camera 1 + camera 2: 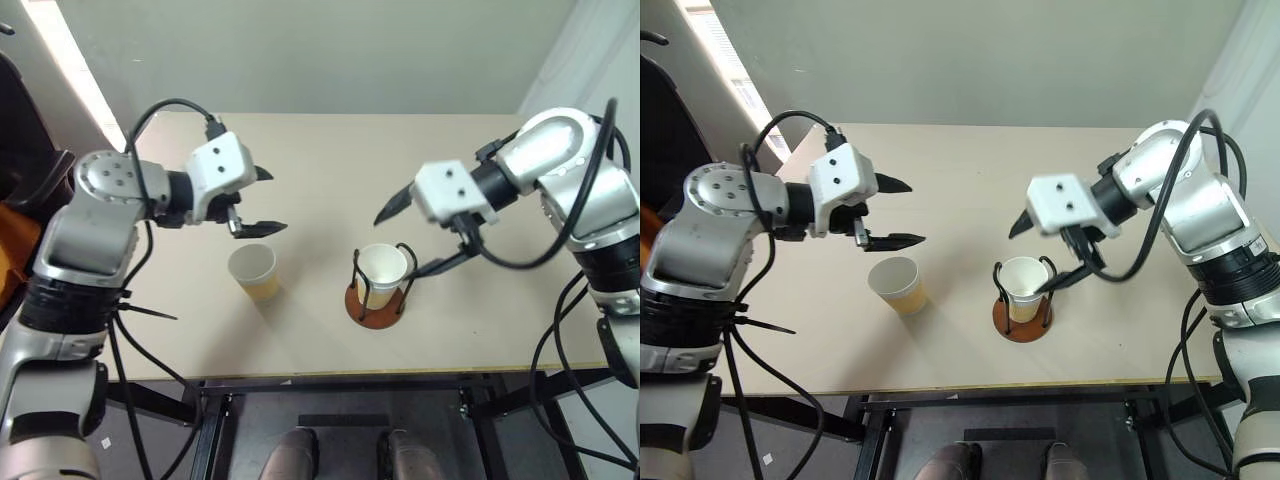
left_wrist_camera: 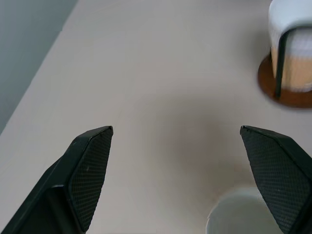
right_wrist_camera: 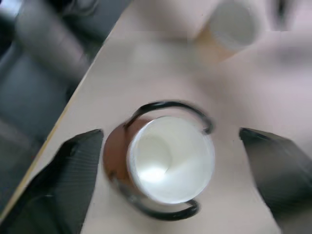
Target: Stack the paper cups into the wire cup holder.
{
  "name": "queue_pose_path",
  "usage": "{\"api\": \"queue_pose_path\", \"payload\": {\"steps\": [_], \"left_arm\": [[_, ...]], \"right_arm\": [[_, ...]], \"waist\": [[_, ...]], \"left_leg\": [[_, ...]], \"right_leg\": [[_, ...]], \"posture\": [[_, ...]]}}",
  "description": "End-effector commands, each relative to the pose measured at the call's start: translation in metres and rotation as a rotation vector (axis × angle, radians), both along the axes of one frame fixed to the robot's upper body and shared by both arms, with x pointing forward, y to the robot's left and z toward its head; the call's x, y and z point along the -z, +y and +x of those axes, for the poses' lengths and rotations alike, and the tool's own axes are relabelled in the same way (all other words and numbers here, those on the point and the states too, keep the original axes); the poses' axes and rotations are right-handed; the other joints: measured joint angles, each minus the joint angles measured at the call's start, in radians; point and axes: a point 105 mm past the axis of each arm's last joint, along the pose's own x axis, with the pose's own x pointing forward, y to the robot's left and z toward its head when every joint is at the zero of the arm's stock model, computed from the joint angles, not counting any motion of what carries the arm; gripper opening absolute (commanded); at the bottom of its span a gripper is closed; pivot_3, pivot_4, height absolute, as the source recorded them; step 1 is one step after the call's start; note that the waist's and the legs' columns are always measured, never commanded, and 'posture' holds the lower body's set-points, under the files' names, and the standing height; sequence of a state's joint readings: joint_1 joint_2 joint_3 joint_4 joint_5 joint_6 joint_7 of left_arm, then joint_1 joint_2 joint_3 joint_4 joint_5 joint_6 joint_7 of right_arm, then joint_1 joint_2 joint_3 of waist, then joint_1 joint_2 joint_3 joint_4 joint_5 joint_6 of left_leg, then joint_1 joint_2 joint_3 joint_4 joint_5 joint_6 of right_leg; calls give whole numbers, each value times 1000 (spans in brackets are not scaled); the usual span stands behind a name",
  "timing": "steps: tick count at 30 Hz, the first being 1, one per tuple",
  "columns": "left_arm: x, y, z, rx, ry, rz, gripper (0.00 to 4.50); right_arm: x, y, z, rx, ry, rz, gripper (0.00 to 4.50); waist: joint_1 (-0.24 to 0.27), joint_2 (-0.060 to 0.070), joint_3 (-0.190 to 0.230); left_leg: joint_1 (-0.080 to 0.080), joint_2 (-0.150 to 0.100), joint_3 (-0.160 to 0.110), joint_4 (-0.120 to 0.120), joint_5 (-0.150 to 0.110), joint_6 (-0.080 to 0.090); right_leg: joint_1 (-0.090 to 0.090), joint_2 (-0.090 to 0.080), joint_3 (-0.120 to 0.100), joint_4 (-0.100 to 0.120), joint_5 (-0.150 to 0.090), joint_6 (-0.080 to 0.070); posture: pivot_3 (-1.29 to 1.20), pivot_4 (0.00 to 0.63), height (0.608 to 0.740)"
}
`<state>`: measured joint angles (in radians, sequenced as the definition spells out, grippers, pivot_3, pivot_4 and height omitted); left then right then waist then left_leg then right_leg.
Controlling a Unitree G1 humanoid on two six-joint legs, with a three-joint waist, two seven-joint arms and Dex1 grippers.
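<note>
The wire cup holder [image 1: 375,306], black wire loops on a reddish-brown disc, stands near the table's front edge with a paper cup [image 1: 381,266] upright inside it. My right gripper [image 1: 392,250] hovers just above that cup, open, its fingers spread on either side and apart from the rim; the right wrist view looks straight down into the cup [image 3: 170,161]. A second paper cup [image 1: 254,272] stands upright to the holder's left. My left gripper [image 1: 276,200] hangs open and empty above and slightly behind this cup, whose rim [image 2: 239,217] sits by one fingertip in the left wrist view.
The beige table [image 1: 330,160] has bare surface behind both cups. Its front edge [image 1: 400,372] runs close below the holder. A grey wall rises behind the table.
</note>
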<state>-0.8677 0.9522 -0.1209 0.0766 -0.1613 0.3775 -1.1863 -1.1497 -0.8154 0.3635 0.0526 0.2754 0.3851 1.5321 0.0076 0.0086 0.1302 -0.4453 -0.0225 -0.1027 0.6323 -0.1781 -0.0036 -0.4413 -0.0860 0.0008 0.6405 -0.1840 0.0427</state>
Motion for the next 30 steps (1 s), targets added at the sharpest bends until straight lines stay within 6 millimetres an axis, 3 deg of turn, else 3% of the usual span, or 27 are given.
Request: {"api": "queue_pose_path", "payload": {"steps": [1,4,7,16,24,27,30], "left_arm": [[-17,21,-7,31,-9,84,4500],[-2,40,-13,72,113,171,4500],[10,43,-9,103,178,215,4500],[38,18,25,140,243,309,4500],[66,10,28,210,326,400,4500],[68,6,34,193,301,403,3908],[66,1,33,228,304,391,2863]], "right_arm": [[-32,2,4,96,61,333,4470],[-18,1,-9,101,125,368,4470],[-7,3,-20,91,144,356,4470],[-3,7,-31,107,171,374,4470],[-1,2,-35,140,159,366,4470],[-2,2,-35,148,148,363,4500],[-2,2,-39,143,155,352,4500]], "waist": [[0,0,0],[0,0,0],[9,0,0],[10,-2,-1],[7,-2,-1],[7,-2,-1],[7,-2,-1]], "left_leg": [[0,0,0,-1,0,0],[0,0,0,-2,-1,-1],[-2,0,-1,-2,-1,-1],[-10,-1,-1,6,-2,1],[-10,0,0,5,-2,1],[-10,0,0,6,-2,1],[-11,0,0,8,-2,2]], "right_leg": [[0,0,0,0,0,-1],[-1,0,0,-1,-1,-1],[-1,0,0,0,-3,-2],[-6,0,0,0,-1,1],[-6,0,0,0,0,6],[-6,0,0,-1,0,7],[-6,0,0,-1,1,8]], "posture": [[0,150,740],[0,150,740],[0,150,740],[0,150,740],[0,150,740],[0,150,740],[0,150,740]]}}
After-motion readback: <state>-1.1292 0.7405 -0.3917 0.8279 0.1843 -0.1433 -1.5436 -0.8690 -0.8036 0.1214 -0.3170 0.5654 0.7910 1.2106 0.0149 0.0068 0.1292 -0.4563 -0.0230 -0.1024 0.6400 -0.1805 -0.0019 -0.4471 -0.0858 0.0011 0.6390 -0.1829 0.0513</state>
